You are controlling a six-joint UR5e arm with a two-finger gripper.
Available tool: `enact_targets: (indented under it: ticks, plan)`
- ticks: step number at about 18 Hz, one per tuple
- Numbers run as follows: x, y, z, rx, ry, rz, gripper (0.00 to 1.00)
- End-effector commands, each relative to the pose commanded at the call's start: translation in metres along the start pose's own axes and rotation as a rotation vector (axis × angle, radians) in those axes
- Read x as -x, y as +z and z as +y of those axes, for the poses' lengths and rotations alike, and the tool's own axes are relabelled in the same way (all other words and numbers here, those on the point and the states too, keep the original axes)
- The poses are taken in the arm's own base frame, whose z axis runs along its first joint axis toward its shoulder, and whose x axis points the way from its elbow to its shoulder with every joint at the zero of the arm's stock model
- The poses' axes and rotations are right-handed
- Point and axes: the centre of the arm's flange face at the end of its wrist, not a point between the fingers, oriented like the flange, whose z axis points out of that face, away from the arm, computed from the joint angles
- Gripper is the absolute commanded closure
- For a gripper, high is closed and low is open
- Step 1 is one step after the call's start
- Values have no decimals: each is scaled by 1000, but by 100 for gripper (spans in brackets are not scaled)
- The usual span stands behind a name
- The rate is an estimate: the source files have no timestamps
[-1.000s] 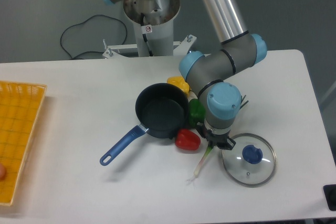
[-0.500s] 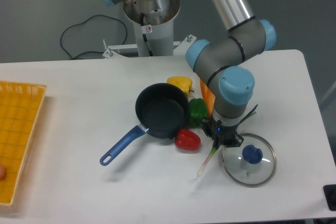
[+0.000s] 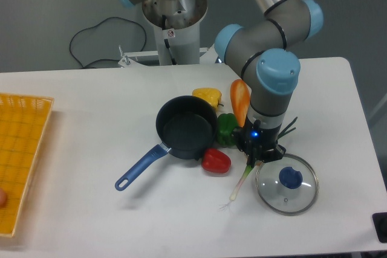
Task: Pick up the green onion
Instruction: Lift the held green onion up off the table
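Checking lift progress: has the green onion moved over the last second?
Yes. The green onion has shifted right and up in the view, toward the glass lid, carried by the gripper.

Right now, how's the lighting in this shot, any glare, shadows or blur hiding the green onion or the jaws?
Fixed camera view: lighting is even and soft, focus sharp, no motion blur. Faint shadows lie beside the pan and the glass lid; the lid shows only mild reflection. The green onion reads clearly at its white end, but its upper stalk and the gripper jaws are hidden under the wrist, so their state is unclear.
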Motion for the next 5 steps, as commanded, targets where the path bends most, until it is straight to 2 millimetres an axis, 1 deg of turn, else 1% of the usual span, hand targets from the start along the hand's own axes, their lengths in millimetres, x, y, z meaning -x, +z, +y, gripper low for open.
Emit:
enact_targets:
  ticks: [5]
  plan:
    - [1, -6, 0, 3, 1, 2, 99]
